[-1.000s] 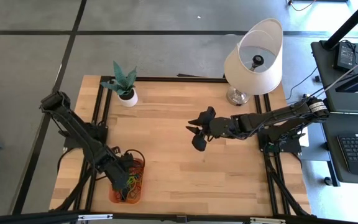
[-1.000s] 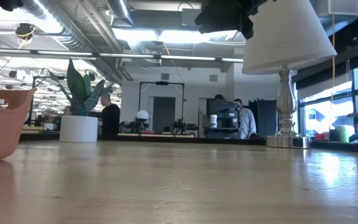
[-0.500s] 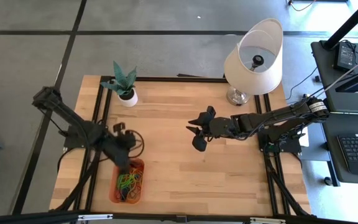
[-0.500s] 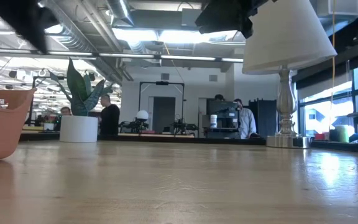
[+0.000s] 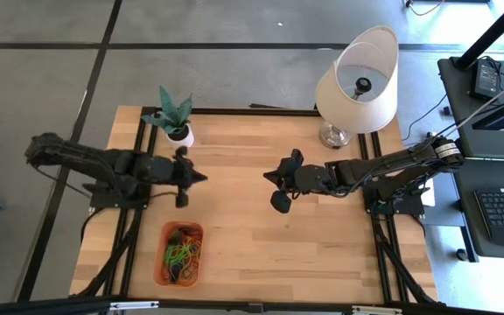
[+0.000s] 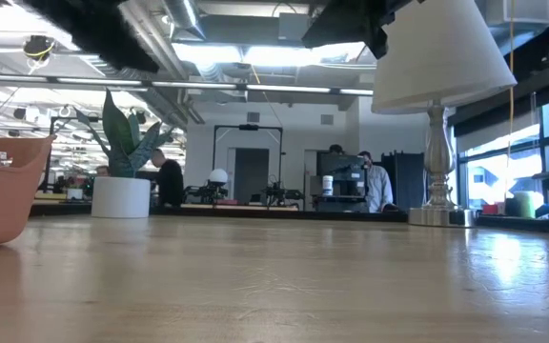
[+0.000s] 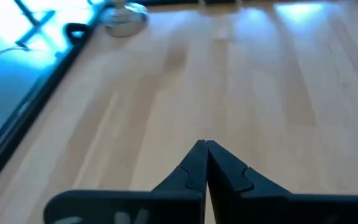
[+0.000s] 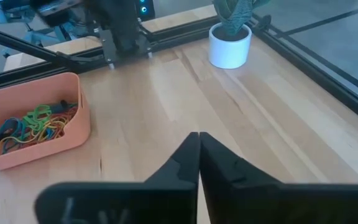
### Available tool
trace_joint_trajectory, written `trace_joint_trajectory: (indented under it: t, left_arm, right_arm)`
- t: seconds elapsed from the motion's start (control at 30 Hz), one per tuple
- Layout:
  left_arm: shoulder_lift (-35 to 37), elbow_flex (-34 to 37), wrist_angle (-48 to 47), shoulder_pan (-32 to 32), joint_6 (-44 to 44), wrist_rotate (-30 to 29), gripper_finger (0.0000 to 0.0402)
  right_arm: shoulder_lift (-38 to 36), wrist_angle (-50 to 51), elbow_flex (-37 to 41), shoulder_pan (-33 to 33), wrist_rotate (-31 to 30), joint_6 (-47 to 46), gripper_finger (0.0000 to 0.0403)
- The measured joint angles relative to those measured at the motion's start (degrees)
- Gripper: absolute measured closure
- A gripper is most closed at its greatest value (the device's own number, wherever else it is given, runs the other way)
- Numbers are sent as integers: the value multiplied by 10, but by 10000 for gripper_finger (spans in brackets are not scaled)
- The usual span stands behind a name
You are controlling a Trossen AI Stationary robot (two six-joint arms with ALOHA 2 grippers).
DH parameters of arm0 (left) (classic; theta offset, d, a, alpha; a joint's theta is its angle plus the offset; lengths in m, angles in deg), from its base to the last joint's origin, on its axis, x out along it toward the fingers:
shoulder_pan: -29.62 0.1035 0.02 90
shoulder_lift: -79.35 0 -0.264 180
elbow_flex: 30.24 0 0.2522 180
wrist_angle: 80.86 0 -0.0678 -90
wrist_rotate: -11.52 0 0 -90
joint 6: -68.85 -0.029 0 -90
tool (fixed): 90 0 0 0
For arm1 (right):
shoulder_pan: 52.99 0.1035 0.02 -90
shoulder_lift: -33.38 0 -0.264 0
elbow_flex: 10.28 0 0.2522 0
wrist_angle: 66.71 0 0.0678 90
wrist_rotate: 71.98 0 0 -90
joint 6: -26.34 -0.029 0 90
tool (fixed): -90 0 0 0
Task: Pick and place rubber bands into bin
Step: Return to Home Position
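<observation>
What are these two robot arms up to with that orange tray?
Right now neither arm holds anything. The rubber bands lie heaped in the orange bin, which sits near the front left corner of the table. The left gripper hovers over bare wood beyond the bin, fingers shut and empty. The right gripper hangs over the middle of the table, also shut and empty. I can spot no loose bands on the wood.

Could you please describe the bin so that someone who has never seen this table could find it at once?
On the wooden table in the high view, look to the bottom-left corner. There lies the bin, a shallow orange tray with rounded corners. Unlike the white plant pot and the lamp at the top edge, it holds a tangle of coloured rubber bands.
</observation>
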State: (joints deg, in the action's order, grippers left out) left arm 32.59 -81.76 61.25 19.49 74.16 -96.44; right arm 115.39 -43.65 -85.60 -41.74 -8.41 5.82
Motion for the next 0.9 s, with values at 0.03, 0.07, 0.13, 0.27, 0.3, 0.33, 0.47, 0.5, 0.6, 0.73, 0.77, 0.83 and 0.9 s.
trace_joint_trajectory:
  t: [0.03, 0.07, 0.13, 0.27, 0.3, 0.33, 0.47, 0.5, 0.6, 0.73, 0.77, 0.83, 0.9]
  left_arm:
    - [23, 19, 9, 13, -1, 0, 400]
    - [49, 37, 19, 24, 0, 1, 400]
    - [102, 72, 38, 41, 7, 2, 400]
    - [211, 135, 68, 64, -8, 15, 400]
    - [237, 148, 73, 68, -11, 15, 400]
    - [264, 159, 79, 72, -11, 14, 400]
    - [365, 196, 82, 80, -5, 15, 400]
    - [389, 205, 81, 80, -3, 15, 400]
    - [457, 232, 81, 80, -8, 28, 400]
    - [467, 254, 82, 80, -23, 51, 400]
    - [462, 257, 95, 80, -26, 57, 400]
    - [462, 274, 109, 80, -29, 56, 400]
    - [467, 293, 139, 80, -27, 58, 400]
  right_arm:
    - [0, 0, 0, 0, 0, 0, 388]
    - [0, 0, 0, 0, 0, 0, 387]
    - [0, 0, 0, 0, 0, 0, 388]
    - [0, 0, 0, 0, 0, 0, 399]
    - [0, 0, 0, 0, 0, 0, 399]
    - [0, 1, 0, -2, 0, 0, 397]
    - [0, 1, 0, -10, 0, -3, 392]
    - [0, 1, 0, -13, 0, -3, 392]
    - [0, 0, 0, -19, 0, -3, 392]
    - [0, 0, 1, -23, 0, -18, 392]
    - [1, 0, 1, -24, 1, -19, 392]
    - [3, -1, 1, -25, 1, -18, 391]
    - [6, -2, 1, -25, 3, -19, 391]
